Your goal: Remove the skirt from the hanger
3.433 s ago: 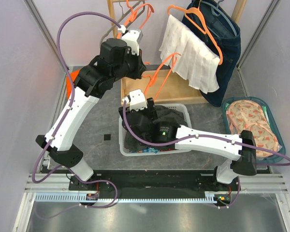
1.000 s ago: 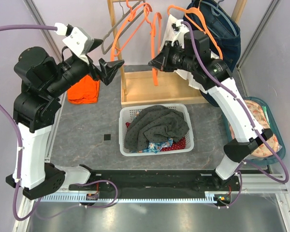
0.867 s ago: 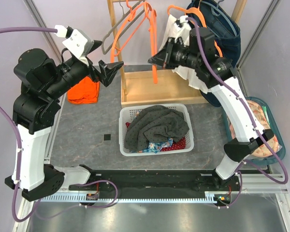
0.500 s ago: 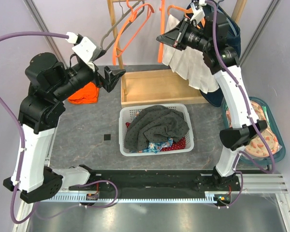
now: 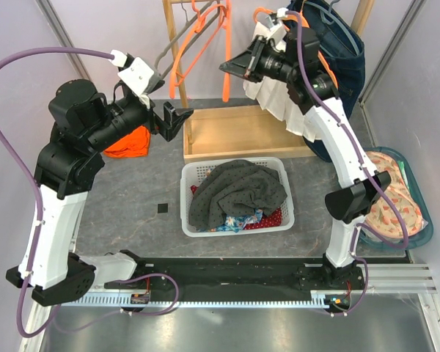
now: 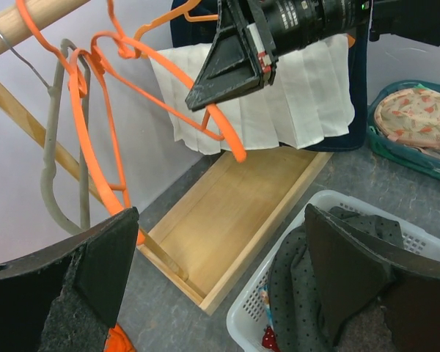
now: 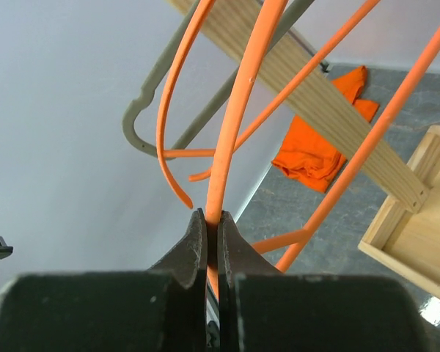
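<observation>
Dark grey speckled skirt: lies crumpled in the white plastic basket, off any hanger, covering patterned cloths beneath it.
Writing: white marks on the black barrel of the right arm, too small to read.
Hidden: the white pleated garment sits partly behind that arm; the top of the held hanger runs out of the right wrist view.
Right gripper: raised high beside the wooden rail, jaws pressed together on a bare orange plastic hanger.
Left gripper: raised, pointing toward the rail, jaws spread wide, holding nothing.
</observation>
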Robot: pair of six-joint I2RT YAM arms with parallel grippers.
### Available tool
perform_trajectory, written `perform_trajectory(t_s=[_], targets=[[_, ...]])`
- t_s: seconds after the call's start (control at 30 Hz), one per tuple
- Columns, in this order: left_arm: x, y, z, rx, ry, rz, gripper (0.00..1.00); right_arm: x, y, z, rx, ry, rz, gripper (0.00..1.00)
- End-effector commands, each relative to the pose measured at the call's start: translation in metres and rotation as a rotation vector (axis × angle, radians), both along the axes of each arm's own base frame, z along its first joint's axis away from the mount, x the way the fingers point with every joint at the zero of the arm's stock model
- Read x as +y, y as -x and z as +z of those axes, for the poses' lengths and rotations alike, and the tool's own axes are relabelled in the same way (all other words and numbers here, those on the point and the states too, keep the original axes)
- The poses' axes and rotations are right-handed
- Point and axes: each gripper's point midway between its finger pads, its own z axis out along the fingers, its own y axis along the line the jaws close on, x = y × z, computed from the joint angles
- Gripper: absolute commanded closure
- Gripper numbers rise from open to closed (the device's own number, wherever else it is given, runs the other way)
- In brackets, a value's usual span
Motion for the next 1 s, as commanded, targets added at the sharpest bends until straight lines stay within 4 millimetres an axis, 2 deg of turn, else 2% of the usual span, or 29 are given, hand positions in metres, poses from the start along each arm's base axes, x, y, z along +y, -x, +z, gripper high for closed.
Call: perform_trajectory(t_s=[0.0,0.2,0.23,0.3,0.33,0.4,0.47,0.53,0.7,0.73,0.77,0.83,0.87,0.97], targets=[[-0.001,0.001,0.006,-0.010,0.017,-0.009,0.00,0.018,0.008,0.014,-0.084,0.011,-0.004,1.00],[0.000,0.002,0.007,-0.012,0.021,-0.006,0.00,0.031,-0.006,0.011,-0.081,0.002,-0.062,1.00],[-0.001,0.002,0.007,-0.011,0.022,-0.007,0.00,0.034,-0.006,0.017,-0.092,-0.011,-0.068,1.00],[0.000,0.003,0.007,-0.007,0.029,-0.007,0.00,0.044,-0.012,0.008,-0.074,-0.009,-0.059,1.00],[-0.001,0.002,0.006,-0.004,0.028,-0.009,0.00,0.049,-0.009,0.009,-0.076,-0.012,-0.050,1.00],[-0.002,0.004,0.008,-0.004,0.034,-0.015,0.00,0.057,-0.010,-0.002,-0.067,0.011,-0.043,1.00],[-0.002,0.003,0.007,-0.002,0.034,-0.015,0.00,0.068,-0.002,-0.012,-0.060,0.041,-0.023,1.00],[-0.003,0.002,0.007,0.004,0.036,-0.018,0.00,0.069,0.000,-0.017,-0.061,0.066,-0.021,1.00],[-0.006,0.001,0.004,0.017,0.039,-0.027,0.00,0.055,0.008,-0.004,-0.103,0.093,-0.059,0.98],[-0.006,0.000,0.003,0.019,0.038,-0.026,0.00,0.050,0.011,-0.002,-0.111,0.114,-0.064,0.88],[-0.006,0.000,0.003,0.020,0.038,-0.022,0.00,0.044,0.018,0.010,-0.136,0.112,-0.073,0.59],[-0.006,0.000,0.001,0.025,0.036,-0.024,0.00,0.027,0.030,0.027,-0.179,0.138,-0.110,0.45],[-0.005,0.000,0.001,0.024,0.035,-0.022,0.00,0.020,0.033,0.031,-0.190,0.151,-0.129,0.28],[-0.004,0.003,0.001,0.022,0.035,-0.025,0.00,-0.013,0.045,0.037,-0.218,0.229,-0.199,0.18]])
